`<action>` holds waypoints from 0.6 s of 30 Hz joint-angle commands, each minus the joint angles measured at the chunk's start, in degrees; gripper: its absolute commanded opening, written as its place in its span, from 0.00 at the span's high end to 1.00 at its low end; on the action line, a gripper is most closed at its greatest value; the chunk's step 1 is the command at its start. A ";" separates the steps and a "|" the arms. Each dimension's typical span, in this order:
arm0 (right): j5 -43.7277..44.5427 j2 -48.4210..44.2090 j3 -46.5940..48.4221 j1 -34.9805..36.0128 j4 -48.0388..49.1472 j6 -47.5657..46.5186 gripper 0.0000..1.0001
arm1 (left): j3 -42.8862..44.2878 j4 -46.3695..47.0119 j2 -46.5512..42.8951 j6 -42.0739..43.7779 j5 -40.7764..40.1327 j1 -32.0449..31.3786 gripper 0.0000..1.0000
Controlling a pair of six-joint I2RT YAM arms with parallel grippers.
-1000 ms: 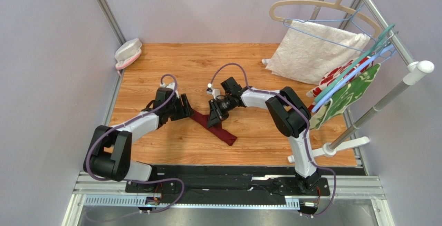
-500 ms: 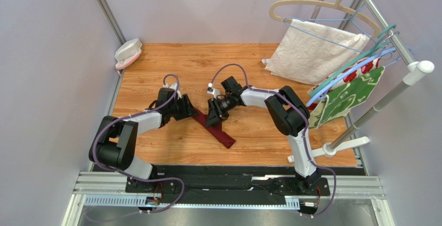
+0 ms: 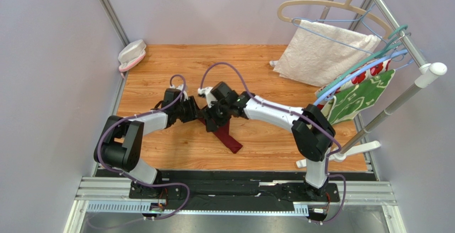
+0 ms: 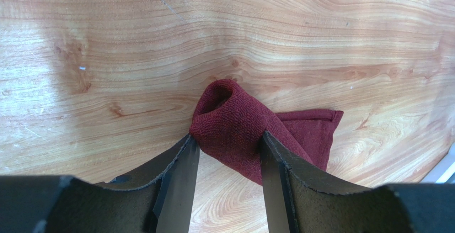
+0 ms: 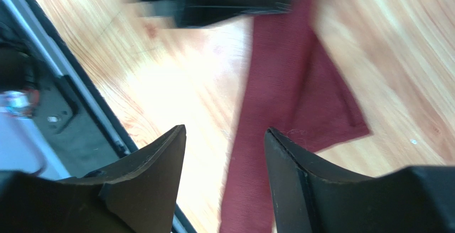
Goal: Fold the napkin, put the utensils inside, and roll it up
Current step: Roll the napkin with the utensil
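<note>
Left wrist: left claw (image 4: 228, 137) clamped on napkin (image 4: 229, 110) roll end; right claw (image 5: 224, 130) apart, empty. Weak pinch could unravel roll.

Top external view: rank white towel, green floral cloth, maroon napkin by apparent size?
1. white towel
2. green floral cloth
3. napkin, bunched up and partly hidden, so only its visible part is ranked.
</note>
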 commanded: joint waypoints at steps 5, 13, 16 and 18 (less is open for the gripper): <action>28.85 0.67 1.94 12.92 -0.56 -8.37 0.43 | 2.38 -1.78 1.14 1.59 0.45 0.20 0.48; 33.34 4.19 2.29 13.98 0.41 -11.98 0.45 | 2.47 -1.87 1.23 1.68 0.63 0.11 0.48; 35.09 5.33 2.20 13.98 0.67 -12.77 0.45 | 2.65 -1.87 1.40 1.68 0.63 0.20 0.48; 35.98 5.77 1.50 14.06 1.02 -13.12 0.45 | 2.73 -1.87 1.49 1.76 0.71 0.11 0.48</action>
